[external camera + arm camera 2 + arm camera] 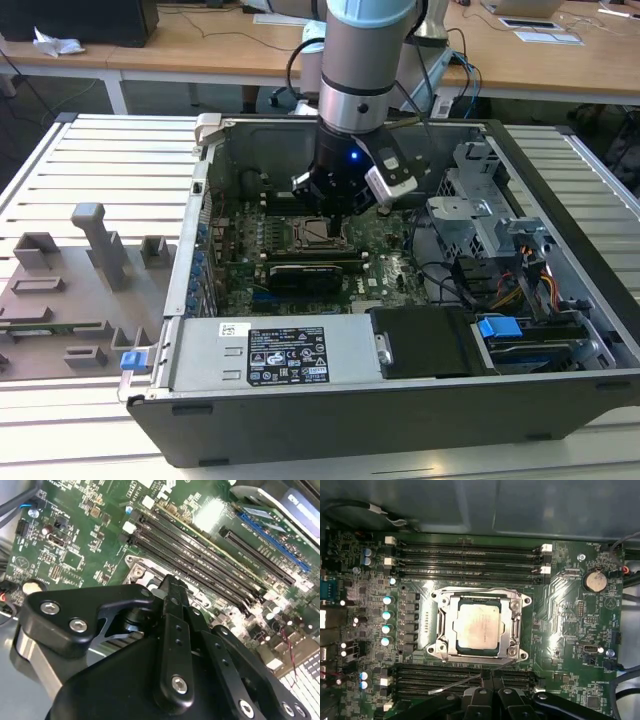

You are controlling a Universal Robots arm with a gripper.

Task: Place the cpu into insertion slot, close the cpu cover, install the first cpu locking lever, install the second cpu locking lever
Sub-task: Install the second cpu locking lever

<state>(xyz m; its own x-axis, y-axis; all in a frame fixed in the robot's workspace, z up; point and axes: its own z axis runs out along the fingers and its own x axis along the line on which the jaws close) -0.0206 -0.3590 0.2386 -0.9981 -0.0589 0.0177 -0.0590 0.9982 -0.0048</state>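
Observation:
The cpu, a pale silver square, lies in the insertion slot on the green board. The cpu cover, a silver frame with a square window, lies flat around it. A thin metal locking lever sticks out at a slant from the socket's edge. My gripper is shut just beside that edge, its black fingertips pressed together right over the lever; whether they touch it I cannot tell. In the second wrist view the gripper points down at the socket's corner. In the exterior view the gripper hangs low inside the open computer case.
Long black memory slots run on both sides of the socket. A coin battery and blue-topped capacitors stand nearby. The case walls, power supply and drive cage close in. Grey fixtures sit on the table at the exterior view's left.

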